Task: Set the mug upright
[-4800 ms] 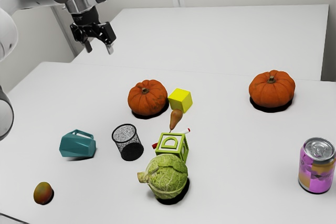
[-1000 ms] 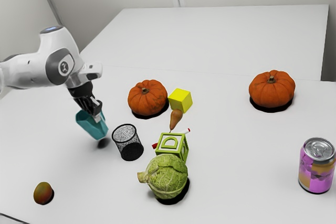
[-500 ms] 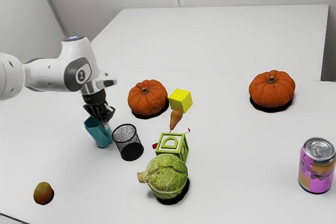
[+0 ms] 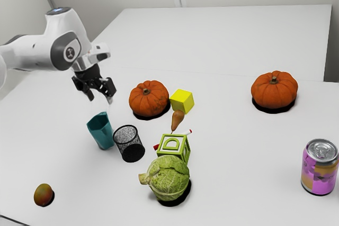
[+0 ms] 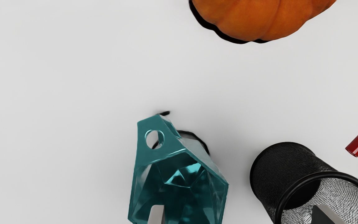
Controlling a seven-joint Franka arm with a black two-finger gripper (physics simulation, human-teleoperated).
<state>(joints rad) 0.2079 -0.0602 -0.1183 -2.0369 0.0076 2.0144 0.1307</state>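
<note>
A teal mug (image 4: 100, 132) stood upright on a white table (image 4: 63, 168), its mouth turned up and its long axis vertical, at six o'clock from the robot's black gripper (image 4: 100, 99) on the exterior view's clock face. A gap parted the raised fingertips from the rim, and the single arm reached in from nine o'clock. The handle (image 5: 156, 137) pointed away from the side where the fingers (image 5: 156, 215) came into the wrist view

The gripper hung wide open, with nothing held between its fingers and no contact with the mug to be seen. From the mug, a black mesh cup (image 4: 132, 144) stood close by, between three and four o'clock, and the nearer pumpkin (image 4: 149, 98) sat farther off at two o'clock

The mug stood as the task asked, and by the look of it needed no more turning. Any coming move of the arm, in that judgement, hinged on the mug lying right below the open fingers: a dip or sideways swing toward six o'clock risked clipping the rim and tipping it, perhaps against the cup
</note>
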